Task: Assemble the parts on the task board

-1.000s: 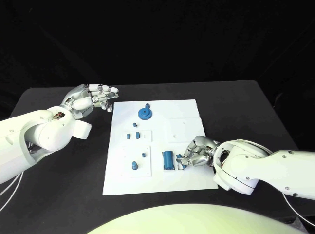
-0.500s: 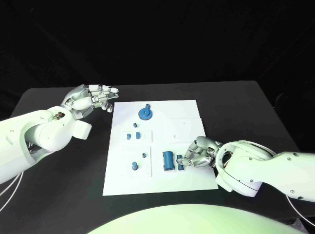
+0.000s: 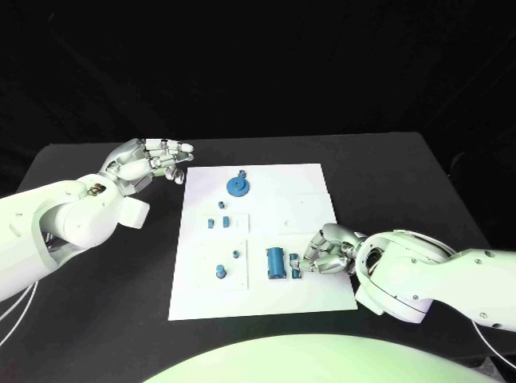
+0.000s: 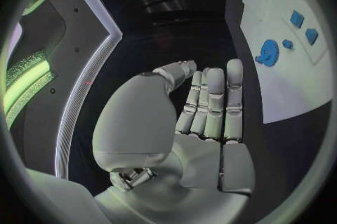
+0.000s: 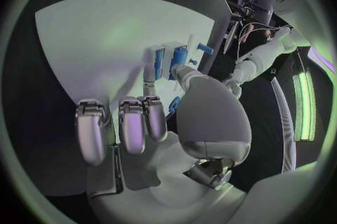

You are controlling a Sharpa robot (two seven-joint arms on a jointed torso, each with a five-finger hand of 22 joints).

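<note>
White task board (image 3: 275,239) partly populated; small blue peg (image 3: 294,266) pinched by right hand (image 3: 327,254) beside blue block (image 3: 276,262); left hand (image 3: 148,162) curled, holding nothing; assembly judged unfinished.

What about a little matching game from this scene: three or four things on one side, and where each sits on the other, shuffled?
Things:
1. blue gear
2. left robot hand
3. right robot hand
4. long blue block

Places:
A. off the white board's far left corner
B. near part of the board, just left of a robot hand
C. far end of the board
D. at the board's right edge, fingers at a small blue piece

Pairs: 1-C, 2-A, 3-D, 4-B
</note>
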